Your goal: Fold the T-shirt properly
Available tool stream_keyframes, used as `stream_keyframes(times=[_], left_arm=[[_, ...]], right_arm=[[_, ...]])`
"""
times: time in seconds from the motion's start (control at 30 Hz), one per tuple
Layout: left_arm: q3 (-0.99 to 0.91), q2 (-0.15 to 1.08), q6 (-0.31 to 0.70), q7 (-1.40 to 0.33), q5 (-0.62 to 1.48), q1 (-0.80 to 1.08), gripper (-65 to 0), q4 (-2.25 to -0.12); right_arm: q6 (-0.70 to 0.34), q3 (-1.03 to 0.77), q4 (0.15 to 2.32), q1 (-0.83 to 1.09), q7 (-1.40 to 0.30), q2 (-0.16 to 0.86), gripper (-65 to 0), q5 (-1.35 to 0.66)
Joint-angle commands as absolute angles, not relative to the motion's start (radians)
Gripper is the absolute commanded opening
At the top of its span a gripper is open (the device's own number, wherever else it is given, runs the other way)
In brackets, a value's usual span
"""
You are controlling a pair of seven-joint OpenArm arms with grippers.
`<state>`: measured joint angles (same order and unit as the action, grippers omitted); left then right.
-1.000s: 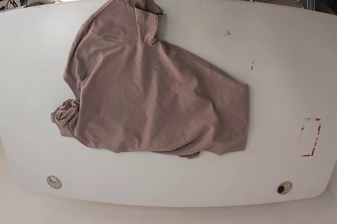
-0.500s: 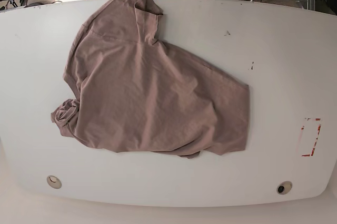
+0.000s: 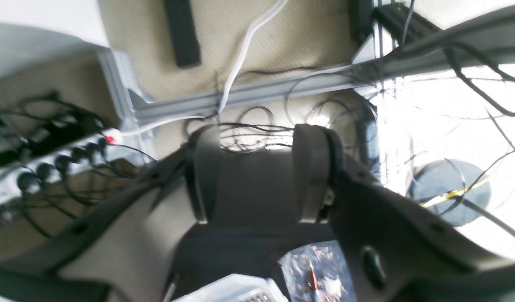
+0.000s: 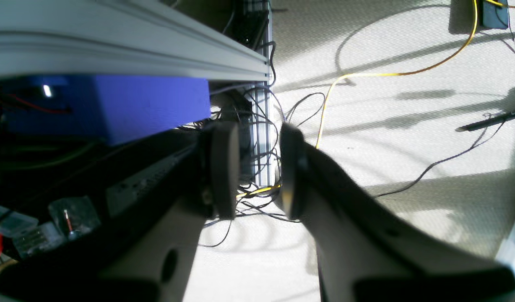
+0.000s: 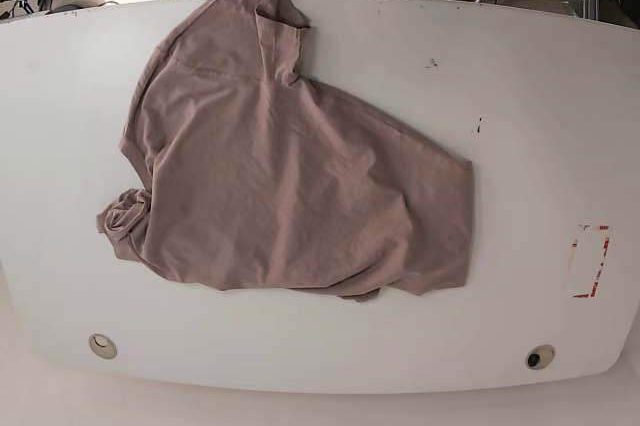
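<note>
Mauve-pink cotton is seen in the base view: one T-shirt is spread, wrinkled and unfolded, on the left and middle of one white desk. Its upper part reaches the far edge of the desk, and a bunched piece of cloth is gathered at its left side. Two round holes are counted near the front edge of the desk, one at the left and one at the right. One red-outlined rectangular mark is seen near the right edge, well apart from the shirt. No arm is seen over the desk in this view.

In the left wrist view, one left claw is shown with its two fingers parted and nothing between them. It is pointed away from the desk, toward carpeted floor, grey metal framing and many loose cables. One white cable is counted among the dark ones.

In the right wrist view, one right claw is shown with a narrower gap between its two fingers, and nothing is gripped. It is held over pale carpet, beside a grey metal beam and one blue box. One yellow cable is laid across the floor.
</note>
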<state>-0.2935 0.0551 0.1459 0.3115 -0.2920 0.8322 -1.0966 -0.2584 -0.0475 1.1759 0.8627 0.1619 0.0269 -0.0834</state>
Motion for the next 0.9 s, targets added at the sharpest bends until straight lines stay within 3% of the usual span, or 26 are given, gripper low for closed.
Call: stream_keyframes(times=[0.0,0.47,0.67,0.87], left_arm=[[-0.295,0.047,0.142,0.335,-0.275,0.889,-39.6,-1.168],[-0.259,0.105,0.142,0.332,-0.025,1.158,-39.6,-1.604],[-0.283,0.099,0.142,0.332,-0.024,1.208,-39.6,-1.747],[-0.288,0.053,0.142,0.332,0.013,1.205,-39.6,-1.808]], right_arm=[[-0.263,-0.047,1.316,0.97,0.168,0.008,-49.1,-0.087],[-0.268,-0.079,1.773,1.191,0.062,0.008,-49.1,-0.087],[-0.274,-0.136,1.992,1.201,-0.067,0.007,-49.1,-0.087],[-0.274,-0.157,2.034,1.135,-0.102,0.027,-49.1,-0.084]])
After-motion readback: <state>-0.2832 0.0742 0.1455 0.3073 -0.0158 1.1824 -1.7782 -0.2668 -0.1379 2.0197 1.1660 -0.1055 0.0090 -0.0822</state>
